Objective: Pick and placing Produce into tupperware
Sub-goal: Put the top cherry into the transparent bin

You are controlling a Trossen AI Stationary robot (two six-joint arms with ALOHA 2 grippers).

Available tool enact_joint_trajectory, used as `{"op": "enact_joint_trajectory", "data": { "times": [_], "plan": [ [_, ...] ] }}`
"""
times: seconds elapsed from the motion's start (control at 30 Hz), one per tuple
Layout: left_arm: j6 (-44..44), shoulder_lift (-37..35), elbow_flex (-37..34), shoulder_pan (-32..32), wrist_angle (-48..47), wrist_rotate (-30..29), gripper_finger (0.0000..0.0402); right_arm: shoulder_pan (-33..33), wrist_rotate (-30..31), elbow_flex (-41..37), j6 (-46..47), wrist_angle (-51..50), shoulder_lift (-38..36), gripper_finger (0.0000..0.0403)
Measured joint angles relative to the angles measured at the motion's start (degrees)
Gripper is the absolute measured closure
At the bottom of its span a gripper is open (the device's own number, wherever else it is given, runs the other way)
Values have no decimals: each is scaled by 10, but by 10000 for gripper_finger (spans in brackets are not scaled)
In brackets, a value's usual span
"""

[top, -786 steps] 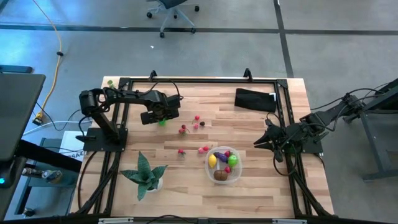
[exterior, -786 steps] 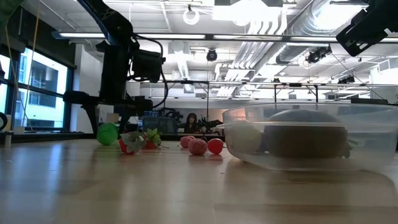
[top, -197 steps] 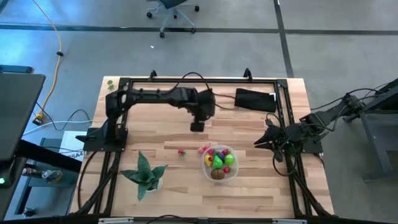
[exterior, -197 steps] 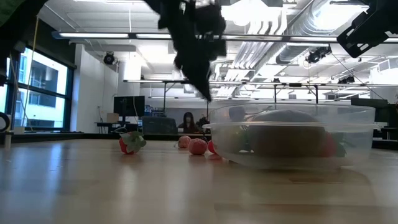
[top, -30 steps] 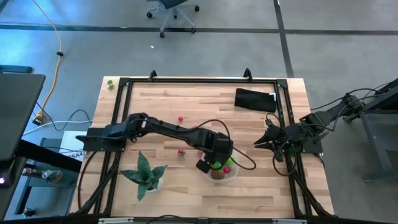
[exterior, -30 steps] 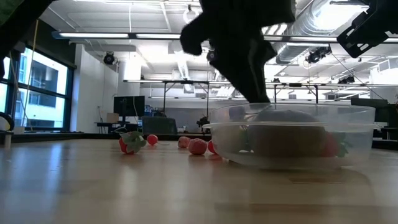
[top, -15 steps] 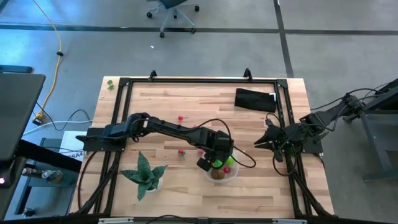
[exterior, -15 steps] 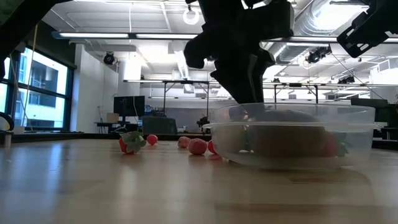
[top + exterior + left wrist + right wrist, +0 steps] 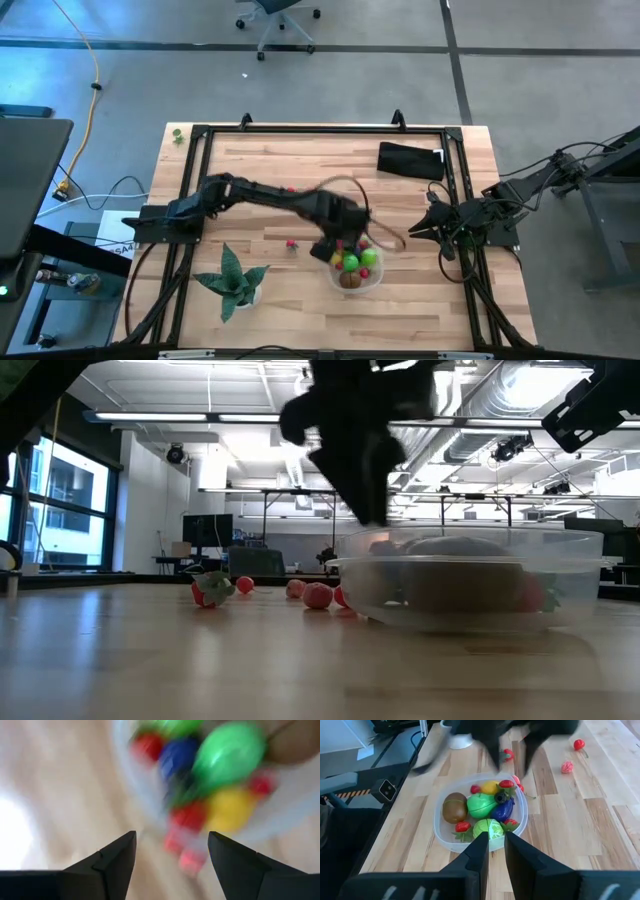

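The tub (image 9: 356,265) sits on the table (image 9: 260,170) at about 5 o'clock from the middle. It holds a brown piece (image 9: 454,808), two green ones (image 9: 481,805), a yellow one (image 9: 490,787), a purple one (image 9: 502,810) and some small red ones. The left gripper (image 9: 325,245) hangs over the tub's 10 o'clock edge, fingers spread apart, holding nothing. Loose red and pink pieces lie outside the tub: two close by its 10 o'clock edge, and three more (image 9: 578,744) (image 9: 566,767) farther off. The right gripper (image 9: 492,851) waits at the table's 3 o'clock edge, fingers close together, empty. A plant (image 9: 233,280) stands at 7 o'clock, a black pouch (image 9: 410,160) at 1 o'clock. No writing can be read anywhere.
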Motion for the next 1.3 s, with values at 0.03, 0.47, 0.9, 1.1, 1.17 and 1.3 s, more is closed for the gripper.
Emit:
{"op": "enact_joint_trajectory", "data": {
  "times": [0.03,0.47,0.9,1.1,1.17,1.3],
  "plan": [
    [-5,-9,0,11,-17,-3,166,0,0,0,0,0,0,352],
    [-13,-76,-116,172,-34,-18,220,0,0,0,0,0,0,352],
    [-58,-214,-420,255,166,12,242,0,0,0,0,0,0,352],
    [-55,-215,-449,268,168,-1,232,0,0,0,0,0,0,352],
    [-55,-215,-455,268,172,0,227,0,0,0,0,0,0,352],
    [-55,-215,-465,268,182,6,214,0,0,0,0,0,0,352]
  ]
}}
